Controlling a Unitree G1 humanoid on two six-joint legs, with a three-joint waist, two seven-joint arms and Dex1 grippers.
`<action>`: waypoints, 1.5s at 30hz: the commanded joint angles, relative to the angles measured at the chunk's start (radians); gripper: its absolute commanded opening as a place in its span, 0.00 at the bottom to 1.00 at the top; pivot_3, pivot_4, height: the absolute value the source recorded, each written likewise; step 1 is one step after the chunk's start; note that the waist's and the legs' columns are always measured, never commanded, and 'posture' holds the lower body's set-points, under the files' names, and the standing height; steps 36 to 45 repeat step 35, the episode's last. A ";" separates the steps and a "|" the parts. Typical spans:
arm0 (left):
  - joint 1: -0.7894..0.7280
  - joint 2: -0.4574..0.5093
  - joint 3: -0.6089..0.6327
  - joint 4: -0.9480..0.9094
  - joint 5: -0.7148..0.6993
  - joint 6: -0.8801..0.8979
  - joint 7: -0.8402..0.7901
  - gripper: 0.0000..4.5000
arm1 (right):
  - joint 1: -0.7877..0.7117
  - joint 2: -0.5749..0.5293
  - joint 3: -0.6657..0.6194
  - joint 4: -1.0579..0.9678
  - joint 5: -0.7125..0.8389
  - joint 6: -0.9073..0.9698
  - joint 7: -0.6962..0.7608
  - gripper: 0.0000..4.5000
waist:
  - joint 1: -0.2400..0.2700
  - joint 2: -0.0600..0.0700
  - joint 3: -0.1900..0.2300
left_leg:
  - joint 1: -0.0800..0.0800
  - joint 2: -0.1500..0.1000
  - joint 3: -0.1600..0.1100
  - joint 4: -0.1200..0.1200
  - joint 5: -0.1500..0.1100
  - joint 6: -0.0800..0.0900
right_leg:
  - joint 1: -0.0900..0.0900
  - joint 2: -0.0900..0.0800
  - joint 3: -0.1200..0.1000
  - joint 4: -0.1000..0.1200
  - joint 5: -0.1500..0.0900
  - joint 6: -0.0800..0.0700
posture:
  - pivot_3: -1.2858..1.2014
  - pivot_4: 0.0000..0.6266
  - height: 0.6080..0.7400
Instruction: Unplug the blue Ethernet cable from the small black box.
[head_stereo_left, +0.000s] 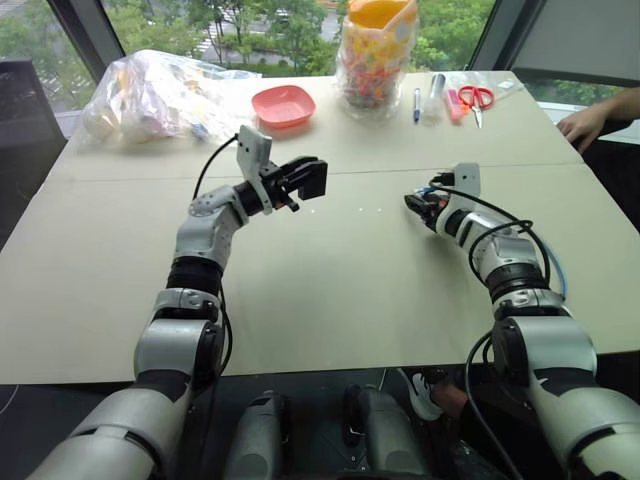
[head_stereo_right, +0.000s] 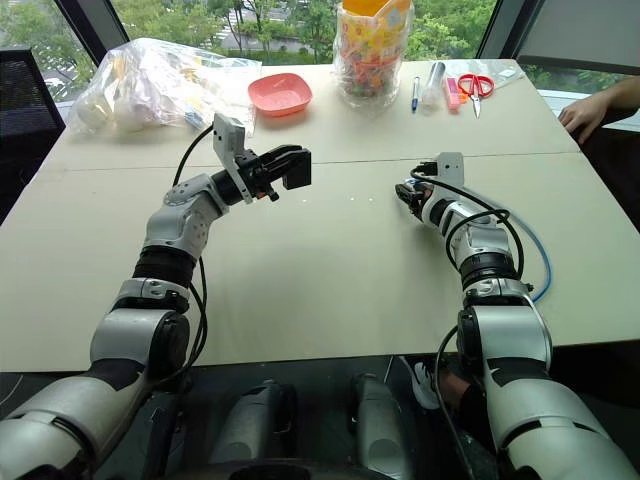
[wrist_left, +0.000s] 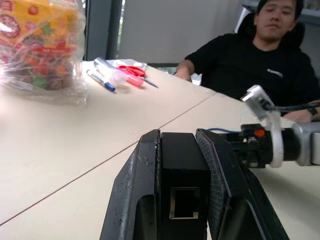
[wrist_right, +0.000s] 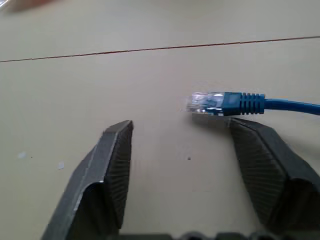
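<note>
Your left gripper (head_stereo_left: 312, 178) is clamped tight on the small black box (wrist_left: 183, 175), held up off the counter (head_stereo_left: 330, 290) over its middle, slightly toward the left edge. In the left wrist view the box sits squeezed between both fingers, its empty port facing the camera.

Your right gripper (wrist_right: 181, 150) stands wide apart and holds nothing. It is low over the counter toward the right edge. The blue Ethernet cable (wrist_right: 280, 104) lies flat on the counter just past the gripper's fingertips, with its clear plug (wrist_right: 204, 103) free of the box and pointing across the gap between the fingers. The plug is close to one finger, but you cannot tell whether it touches. In the right eye view the cable loops back along the right edge of the counter, beside your right arm (head_stereo_right: 538, 262).

Along the far edge you have a clear bag of items (head_stereo_left: 160, 95) at the far left corner, a pink bowl (head_stereo_left: 283, 105), a jar of colourful sweets (head_stereo_left: 376, 55), a pen (head_stereo_left: 417, 103) and red scissors (head_stereo_left: 478, 98). A person's hand (head_stereo_left: 582, 125) rests at the far right corner.
</note>
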 joint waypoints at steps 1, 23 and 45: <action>-0.036 -0.016 -0.031 0.050 0.055 -0.110 0.034 0.11 | 0.001 -0.006 0.006 -0.094 -0.025 0.051 0.028 0.99 | 0.000 0.000 0.000 | 0.000 0.000 0.000 0.000 0.000 0.000 | 0.000 0.000 0.000 0.000 0.000 0.000 | 0.52 0.24 1.00; -0.135 -0.067 -0.057 0.375 0.164 -0.340 0.022 0.95 | 0.475 0.000 -0.025 -1.240 0.172 0.583 -0.073 1.00 | 0.006 0.000 0.000 | -0.002 0.000 -0.004 0.001 -0.002 0.002 | 0.000 -0.002 -0.001 -0.003 0.001 0.003 | 0.52 0.24 1.00; 0.350 0.329 -0.001 -0.713 -0.179 0.499 -0.140 0.95 | 0.674 -0.100 -0.117 -1.396 0.292 0.541 0.105 1.00 | 0.002 0.000 -0.001 | 0.000 0.005 -0.004 0.000 -0.002 0.002 | 0.000 0.001 0.001 -0.003 0.000 0.002 | 0.52 0.24 1.00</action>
